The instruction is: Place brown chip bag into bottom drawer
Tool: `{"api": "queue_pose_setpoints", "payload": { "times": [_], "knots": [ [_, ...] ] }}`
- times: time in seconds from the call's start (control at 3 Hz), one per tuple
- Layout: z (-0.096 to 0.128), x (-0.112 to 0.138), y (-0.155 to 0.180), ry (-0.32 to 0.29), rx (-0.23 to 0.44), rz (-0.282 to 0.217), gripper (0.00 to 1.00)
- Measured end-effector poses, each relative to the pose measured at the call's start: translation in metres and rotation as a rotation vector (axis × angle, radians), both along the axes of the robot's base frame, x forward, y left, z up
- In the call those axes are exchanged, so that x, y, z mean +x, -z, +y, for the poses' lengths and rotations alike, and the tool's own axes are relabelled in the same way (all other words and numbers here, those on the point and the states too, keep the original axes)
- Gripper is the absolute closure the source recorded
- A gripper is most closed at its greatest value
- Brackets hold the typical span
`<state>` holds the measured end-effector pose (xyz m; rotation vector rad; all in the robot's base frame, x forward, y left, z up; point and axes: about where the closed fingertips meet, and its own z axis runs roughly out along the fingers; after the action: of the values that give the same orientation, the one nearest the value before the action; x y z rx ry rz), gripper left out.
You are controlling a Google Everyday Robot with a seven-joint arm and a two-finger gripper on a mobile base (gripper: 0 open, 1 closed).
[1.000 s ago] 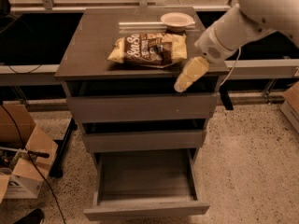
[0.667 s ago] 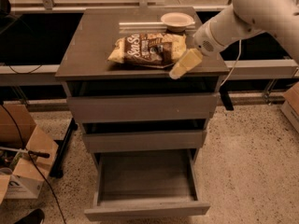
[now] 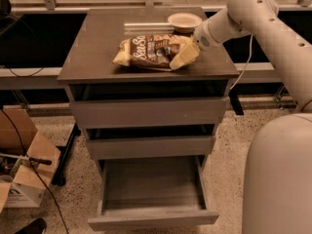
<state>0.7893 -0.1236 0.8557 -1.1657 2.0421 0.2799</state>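
Note:
The brown chip bag [image 3: 148, 50] lies flat on the cabinet top [image 3: 97, 48], near its middle, lettering up. My gripper [image 3: 183, 56] reaches in from the right and rests on or against the bag's right end, covering part of it. The bottom drawer [image 3: 152, 217] is pulled out towards me, and its tray shows nothing inside. The two drawers above it stand slightly ajar.
A small beige bowl [image 3: 184, 21] sits at the back right of the cabinet top, just behind my arm [image 3: 253, 13]. Part of my arm [image 3: 280, 179] fills the lower right. A cardboard box [image 3: 24, 177] and cables lie on the floor at the left.
My gripper has moved left and back from the cabinet's front right edge to the right end of the chip bag. The bag and the drawers have not moved.

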Motion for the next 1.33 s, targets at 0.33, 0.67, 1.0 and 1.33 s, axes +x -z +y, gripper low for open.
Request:
{"api": "queue_pose_setpoints", "payload": {
  "times": [0.33,0.67,1.0,1.33],
  "knots": [
    [0.004,0.009,0.003,-0.003,0.025,-0.008,0.26],
    [-0.005,-0.002,-0.002,0.005,0.029,-0.019,0.49],
    [-0.009,-0.035,-0.002,-0.030,0.020,0.002,0.72],
    [-0.015,-0.076,-0.011,-0.046,0.027,0.004,0.96]
  ]
}}
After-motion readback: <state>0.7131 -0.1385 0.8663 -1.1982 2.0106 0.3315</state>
